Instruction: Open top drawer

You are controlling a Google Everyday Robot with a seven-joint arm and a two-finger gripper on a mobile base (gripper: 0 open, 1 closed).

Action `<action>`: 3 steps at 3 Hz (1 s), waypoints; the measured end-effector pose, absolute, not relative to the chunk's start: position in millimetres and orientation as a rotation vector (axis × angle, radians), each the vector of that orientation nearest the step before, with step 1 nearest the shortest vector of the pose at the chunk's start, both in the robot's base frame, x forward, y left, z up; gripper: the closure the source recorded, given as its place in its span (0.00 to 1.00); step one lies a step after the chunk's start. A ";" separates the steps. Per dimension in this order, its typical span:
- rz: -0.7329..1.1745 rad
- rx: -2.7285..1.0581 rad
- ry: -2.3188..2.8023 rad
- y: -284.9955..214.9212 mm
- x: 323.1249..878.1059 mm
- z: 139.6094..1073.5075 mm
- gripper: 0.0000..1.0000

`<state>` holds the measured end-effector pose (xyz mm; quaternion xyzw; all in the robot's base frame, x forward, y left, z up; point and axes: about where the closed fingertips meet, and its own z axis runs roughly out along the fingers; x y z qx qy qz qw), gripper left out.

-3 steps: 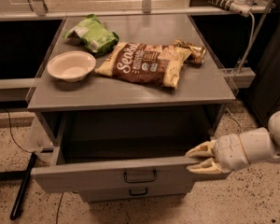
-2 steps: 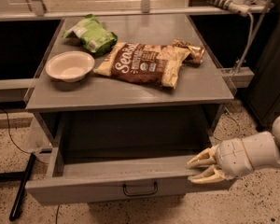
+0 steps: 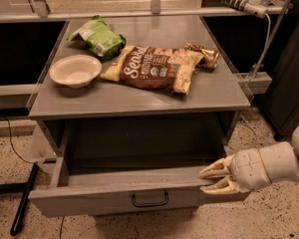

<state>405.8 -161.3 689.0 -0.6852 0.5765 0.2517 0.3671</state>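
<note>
- Dim, warm light is falling from above, lighting the grey surface evenly.
- The white bowl and the brown chip bag are catching soft highlights.
- The surface is throwing deep shadow into the box of the top drawer.
- The pale gripper, at the drawer's near right corner, is standing out brightly against the dim floor.
- The recesses far left and far right are sinking into black.

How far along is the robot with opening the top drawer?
Mostly done: the top drawer stands pulled well out, and its grey inside shows. In hand: the gripper is at the drawer's front right corner. Left: perhaps a little more pull, then moving the gripper away.
</note>
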 end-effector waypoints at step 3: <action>0.729 -1.760 1.471 -164.6 393.7 669.2 0.15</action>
